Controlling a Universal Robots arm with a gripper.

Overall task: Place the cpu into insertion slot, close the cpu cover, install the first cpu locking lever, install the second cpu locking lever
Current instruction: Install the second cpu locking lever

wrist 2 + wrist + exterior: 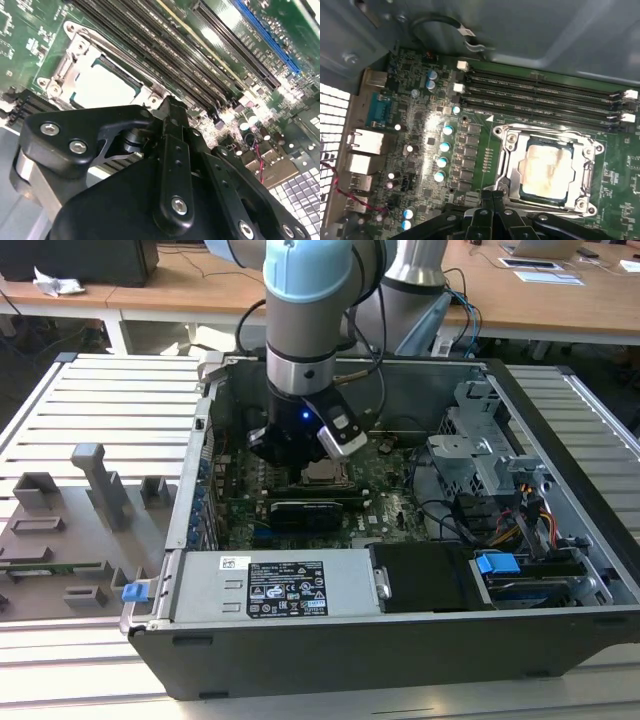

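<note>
Inside the open computer case (pixel 560 530), at the middle of the exterior view, the gripper (pixel 300 445) hangs low over the green circuit board (pixel 385 495), just to the exterior view's left of the insertion slot (pixel 325 475). The case sits on a slatted grey counter (pixel 120 400), with a grey fixture tray (pixel 60 540) at the frame's left edge.

In the first wrist view the cpu (pixel 547 170) lies flat in the insertion slot (pixel 507 165), its dull silver top showing through the window of the cpu cover (pixel 586 175), which lies down around it. The gripper (pixel 492 212) stands at the bottom centre of that frame with its black fingers pressed together and nothing between them (the tips sit just beside the socket's metal rim). Long black memory slots (pixel 545 95) run across the upper right.

In the second wrist view the gripper (pixel 170 110) fills the lower half, and the cpu (pixel 102 85) shows pale in the upper left, framed by the cpu cover (pixel 65 65).
</note>
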